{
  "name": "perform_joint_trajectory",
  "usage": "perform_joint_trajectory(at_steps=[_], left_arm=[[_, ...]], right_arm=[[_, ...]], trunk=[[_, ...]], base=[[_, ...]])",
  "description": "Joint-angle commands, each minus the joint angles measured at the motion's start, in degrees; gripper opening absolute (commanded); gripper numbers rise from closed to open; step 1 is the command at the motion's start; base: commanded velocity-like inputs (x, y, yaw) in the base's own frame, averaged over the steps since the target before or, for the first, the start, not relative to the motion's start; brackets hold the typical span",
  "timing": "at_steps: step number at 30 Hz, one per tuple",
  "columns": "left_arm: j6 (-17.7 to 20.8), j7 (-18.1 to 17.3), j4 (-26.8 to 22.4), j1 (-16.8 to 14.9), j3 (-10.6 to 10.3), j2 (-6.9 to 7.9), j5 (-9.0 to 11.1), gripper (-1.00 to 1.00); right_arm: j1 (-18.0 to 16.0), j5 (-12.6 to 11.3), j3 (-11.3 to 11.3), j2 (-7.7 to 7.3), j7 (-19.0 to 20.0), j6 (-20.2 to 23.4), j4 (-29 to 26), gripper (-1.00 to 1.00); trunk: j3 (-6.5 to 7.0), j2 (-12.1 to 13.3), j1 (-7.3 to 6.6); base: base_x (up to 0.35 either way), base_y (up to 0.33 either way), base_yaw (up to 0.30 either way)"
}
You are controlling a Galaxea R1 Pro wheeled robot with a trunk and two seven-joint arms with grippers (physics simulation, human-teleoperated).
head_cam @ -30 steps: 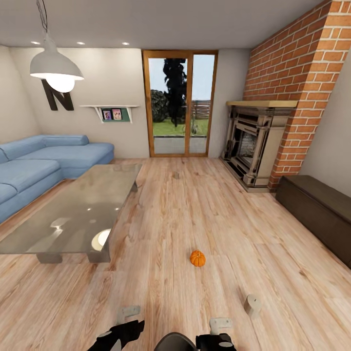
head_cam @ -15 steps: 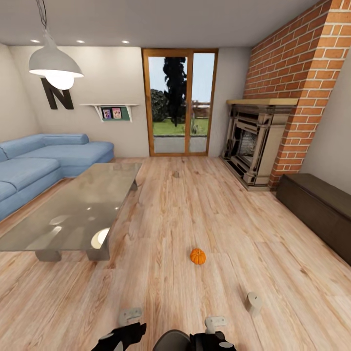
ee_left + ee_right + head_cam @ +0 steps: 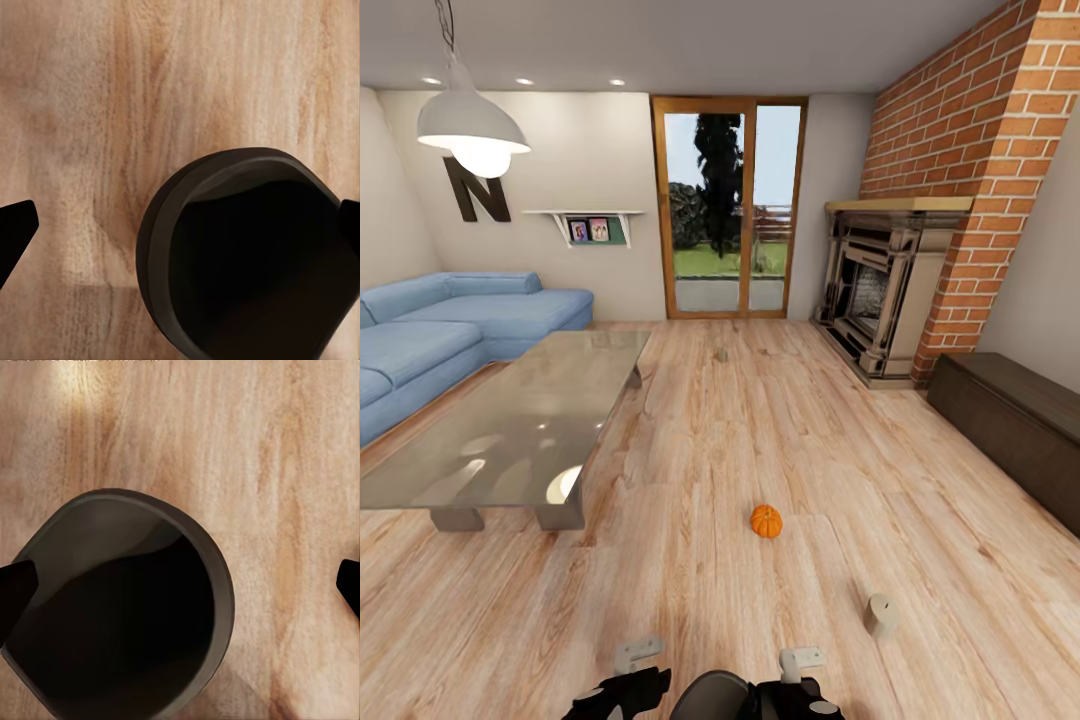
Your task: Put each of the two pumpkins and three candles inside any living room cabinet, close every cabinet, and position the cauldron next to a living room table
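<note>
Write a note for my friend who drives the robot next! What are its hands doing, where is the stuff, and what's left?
Left gripper: open, empty. Right gripper: open, empty.
One pumpkin sits on the floor ahead; a candle is nearer, to the right. A small grey thing far off may be another candle.
Cabinet is along the right wall, fronts shut. Table is on the left.
A dark round shape is below the wrists; I cannot tell what it is.
Done: nothing stored yet. Left: everything.

Long dark-brown wood cabinet [image 3: 1015,425] & blue sofa [image 3: 420,335] cut off by pic edges; tiny thing on floor by door [image 3: 721,354] too small to tell.
</note>
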Motion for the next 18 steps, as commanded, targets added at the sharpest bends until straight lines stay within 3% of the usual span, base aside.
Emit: perform_joint_trajectory(at_steps=[1,18], left_arm=[[0.31,0.09,-0.12,0.0,-0.25,0.0,0.55,1.0],[0.17,0.07,-0.06,0.0,-0.28,-0.03,0.48,1.0]], right_arm=[[-0.03,-0.06,0.22,0.0,-0.15,-0.12,-0.03,1.0],[-0.03,0.03,0.23,0.0,-0.14,-2.18,0.76,1.0]], trunk=[[-0.24,-0.44,0.22],[-3.29,-7.26,3.95]], base=[[0.0,0.0,0.0],[0.0,0.0,0.0]])
